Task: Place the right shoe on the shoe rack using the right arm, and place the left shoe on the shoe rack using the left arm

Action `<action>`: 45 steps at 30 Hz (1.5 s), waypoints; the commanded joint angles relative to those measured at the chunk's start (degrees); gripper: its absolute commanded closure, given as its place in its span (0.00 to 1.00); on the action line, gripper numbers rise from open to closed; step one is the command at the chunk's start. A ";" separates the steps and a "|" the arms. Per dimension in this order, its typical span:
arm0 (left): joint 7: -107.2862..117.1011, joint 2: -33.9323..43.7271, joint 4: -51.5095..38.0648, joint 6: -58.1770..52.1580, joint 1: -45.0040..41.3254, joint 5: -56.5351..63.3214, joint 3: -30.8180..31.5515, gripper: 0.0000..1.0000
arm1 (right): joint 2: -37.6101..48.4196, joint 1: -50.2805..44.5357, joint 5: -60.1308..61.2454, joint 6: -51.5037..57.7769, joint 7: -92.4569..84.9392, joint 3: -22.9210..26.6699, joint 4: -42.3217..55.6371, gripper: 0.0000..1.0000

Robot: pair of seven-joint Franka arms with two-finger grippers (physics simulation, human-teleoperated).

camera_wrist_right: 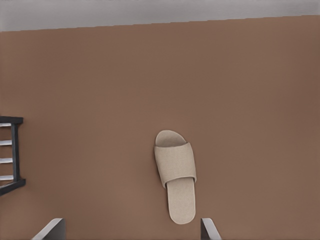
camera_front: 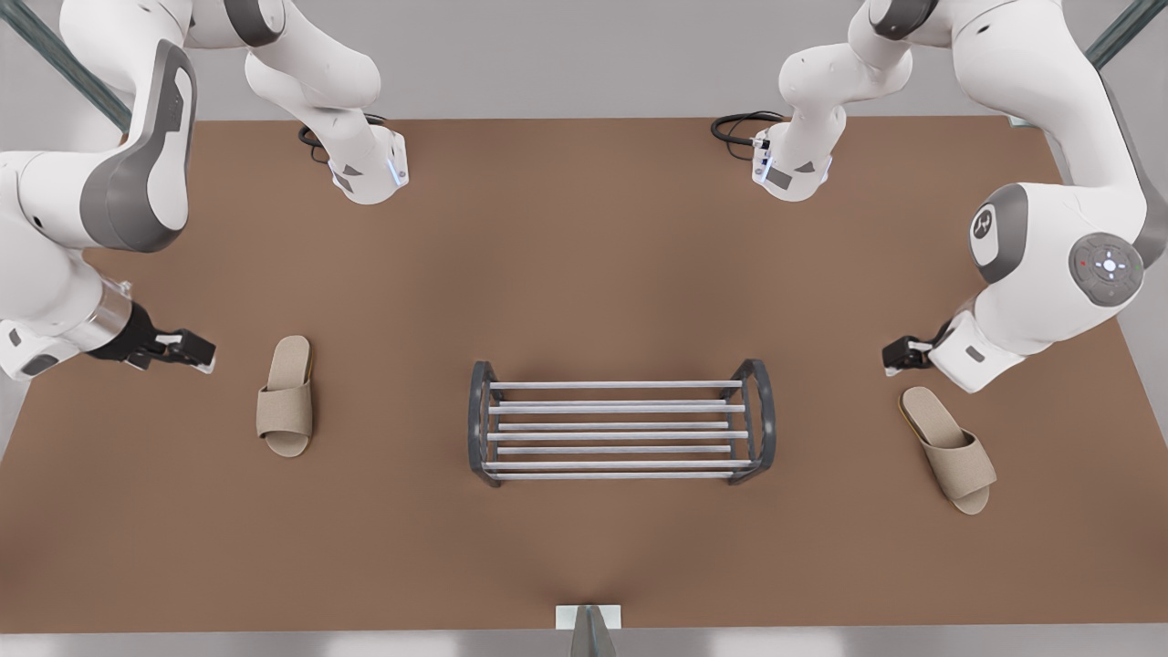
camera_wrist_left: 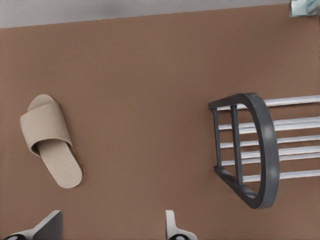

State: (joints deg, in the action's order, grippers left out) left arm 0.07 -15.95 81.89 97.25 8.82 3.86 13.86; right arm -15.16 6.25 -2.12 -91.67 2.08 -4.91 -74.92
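Nearest to the front camera, the shoe rack stands upright in the middle of the brown table, and nothing lies on its silver bars. To the front view's right, the left shoe lies flat on the table, turned at an angle, well apart from the rack. To the front view's left, the right shoe lies flat and almost straight, also away from the rack. A little farther back, the left gripper hangs near the heel of the left shoe without touching it, with its fingers apart. The right gripper hangs beside the right shoe, not touching it, and its fingers are apart too.
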 commanded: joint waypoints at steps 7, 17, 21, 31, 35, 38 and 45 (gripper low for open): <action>21.81 5.32 25.49 45.62 4.54 13.36 0.82 0.01 | 11.37 -0.10 -0.08 -39.63 1.26 -0.09 -29.67 0.00; 70.50 0.39 35.97 71.41 20.10 60.83 0.55 0.04 | 17.53 9.65 -0.17 -109.25 5.38 -2.64 -73.80 0.00; 80.69 0.31 38.25 72.11 20.45 60.92 0.64 0.04 | 10.24 11.41 -0.52 -109.34 1.44 -3.00 -73.27 0.00; 83.69 -7.87 36.85 74.22 24.23 71.81 0.29 0.04 | 2.76 18.79 -17.22 -109.34 -6.21 -4.67 -73.27 0.00; 83.69 -10.85 36.67 74.66 24.85 73.75 0.29 0.04 | 0.04 18.62 -17.48 -109.34 -6.48 -4.67 -72.65 0.00; 83.69 -12.96 35.00 74.75 25.81 74.98 0.11 0.04 | -4.44 24.77 -27.41 -109.34 -6.65 -4.67 -69.58 0.00; 83.69 -16.57 32.72 75.10 27.48 75.95 0.11 0.04 | -7.34 26.97 -30.66 -109.34 -6.74 -4.67 -67.56 0.00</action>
State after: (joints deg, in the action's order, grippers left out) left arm 71.72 -32.53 114.48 172.01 36.30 79.39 13.96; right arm -22.18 33.25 -30.94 -200.76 -2.24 -9.57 -142.76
